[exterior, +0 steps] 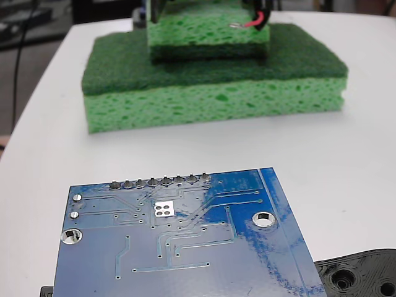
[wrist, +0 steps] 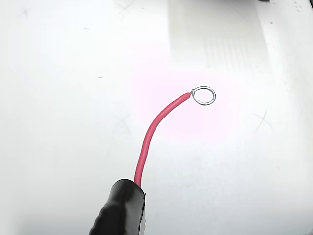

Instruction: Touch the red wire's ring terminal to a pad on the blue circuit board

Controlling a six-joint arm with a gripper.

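Note:
The blue circuit board (exterior: pixel 185 247) lies flat at the front of the fixed view, with a row of silver solder points (exterior: pixel 159 182) along its far edge. The red wire (exterior: pixel 252 23) shows far behind it at the top edge, its ring terminal (exterior: pixel 235 26) pointing left in front of the green sponges. In the wrist view the red wire (wrist: pixel 151 132) curves up out of a thick black sleeve (wrist: pixel 120 210) to the ring terminal (wrist: pixel 204 96), which hangs over bare white table. The board is outside the wrist view. No gripper fingers show clearly; only dark parts cross the fixed view's top edge.
A large green sponge (exterior: pixel 216 93) with a dark scouring top lies behind the board, and a smaller green sponge (exterior: pixel 207 31) is stacked on it. A black plastic piece with holes (exterior: pixel 362 275) sits at the front right. The white table (exterior: pixel 346 161) spreads between the sponge and the board.

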